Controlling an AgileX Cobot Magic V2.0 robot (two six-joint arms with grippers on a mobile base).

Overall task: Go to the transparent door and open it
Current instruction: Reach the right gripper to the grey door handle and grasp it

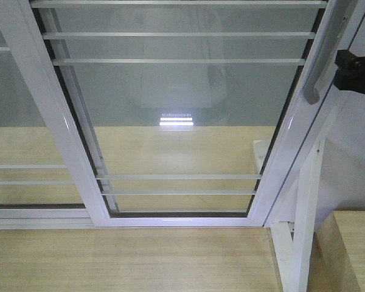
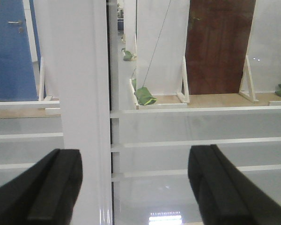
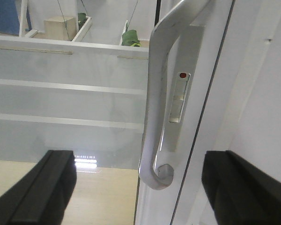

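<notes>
The transparent door (image 1: 170, 91) fills the middle of the front view. It is glass in a glossy white frame, crossed by thin white bars (image 1: 176, 35) near the top and again low down. Its curved grey handle (image 1: 324, 61) sits at the upper right of that frame, with a black part of the right arm just beside it at the right edge.

In the right wrist view the right gripper (image 3: 138, 157) has its jaws wide apart. The handle's lower end stands between them with a clear gap on each side, and a lock plate (image 3: 178, 98) with a red dot lies behind it. The left gripper (image 2: 131, 152) is likewise spread wide, with a vertical white frame post (image 2: 84, 93) showing between its fingers.

At the left of the front view is a neighbouring glass panel (image 1: 18, 121) — light wood floor (image 1: 140, 261) runs along the bottom.
</notes>
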